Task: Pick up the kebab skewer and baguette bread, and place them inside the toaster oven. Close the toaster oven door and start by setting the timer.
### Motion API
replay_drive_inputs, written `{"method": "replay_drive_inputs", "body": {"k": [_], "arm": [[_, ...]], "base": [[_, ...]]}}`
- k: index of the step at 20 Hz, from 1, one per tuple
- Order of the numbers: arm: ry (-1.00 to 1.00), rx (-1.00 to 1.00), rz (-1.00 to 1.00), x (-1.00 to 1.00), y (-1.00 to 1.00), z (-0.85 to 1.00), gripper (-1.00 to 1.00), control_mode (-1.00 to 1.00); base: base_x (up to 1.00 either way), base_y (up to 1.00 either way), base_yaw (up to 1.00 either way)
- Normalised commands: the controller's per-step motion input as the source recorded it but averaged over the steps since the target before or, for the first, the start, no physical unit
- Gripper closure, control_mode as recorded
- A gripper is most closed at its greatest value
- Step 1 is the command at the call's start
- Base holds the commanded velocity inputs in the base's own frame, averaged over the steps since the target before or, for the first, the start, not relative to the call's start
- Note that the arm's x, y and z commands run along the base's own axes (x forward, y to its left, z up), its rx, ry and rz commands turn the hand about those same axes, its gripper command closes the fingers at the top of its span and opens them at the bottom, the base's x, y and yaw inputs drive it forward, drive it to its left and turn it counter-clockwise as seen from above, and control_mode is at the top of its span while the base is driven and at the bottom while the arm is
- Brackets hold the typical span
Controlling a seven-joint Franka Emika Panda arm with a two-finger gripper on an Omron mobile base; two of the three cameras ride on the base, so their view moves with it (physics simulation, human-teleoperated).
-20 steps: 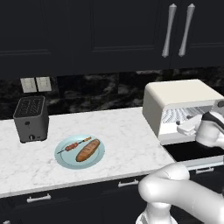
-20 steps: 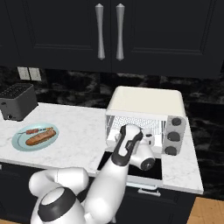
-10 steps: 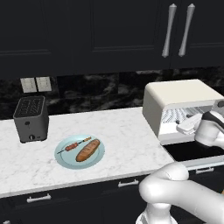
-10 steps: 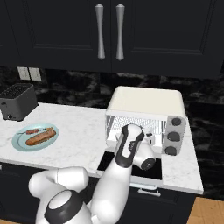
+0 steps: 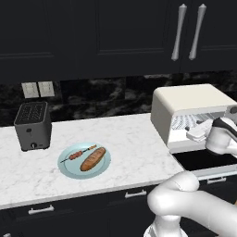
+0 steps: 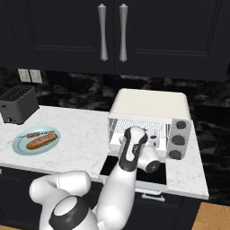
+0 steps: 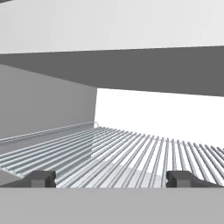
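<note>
Gripper [image 7: 111,179] sitting released, jaws wide, at toaster oven [image 6: 150,108] mouth above wire rack [image 7: 131,153]; kebab skewer [image 5: 78,153], baguette bread [image 5: 93,159] lying on plate [image 5: 69,169] far left.

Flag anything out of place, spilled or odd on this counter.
Nothing stands out. The kebab skewer and baguette bread lie on their plate, the toaster oven stands open, the open gripper faces its rack.

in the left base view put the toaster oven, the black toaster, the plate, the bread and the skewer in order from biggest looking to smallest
1. toaster oven
2. plate and black toaster: they look about alike, so no order between them
3. bread
4. skewer, thinner than the bread though similar in length
</note>
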Motion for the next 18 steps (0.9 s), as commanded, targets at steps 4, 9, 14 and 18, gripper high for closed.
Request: {"method": "replay_drive_inputs", "body": {"k": [4,9,14,18], "arm": [[0.13,0.00,0.00,0.00,0.00,-0.47,-1.00,-1.00],[0.21,0.00,0.00,-0.18,0.00,-0.60,-1.00,-1.00],[0.19,0.00,-0.02,-0.74,0.00,-0.71,-1.00,-1.00],[0.18,0.00,0.00,-1.00,0.00,-0.57,-1.00,-1.00]], "base": [[0.00,0.00,0.00],[0.00,0.00,0.00],[0.00,0.00,0.00],[0.00,0.00,0.00]]}}
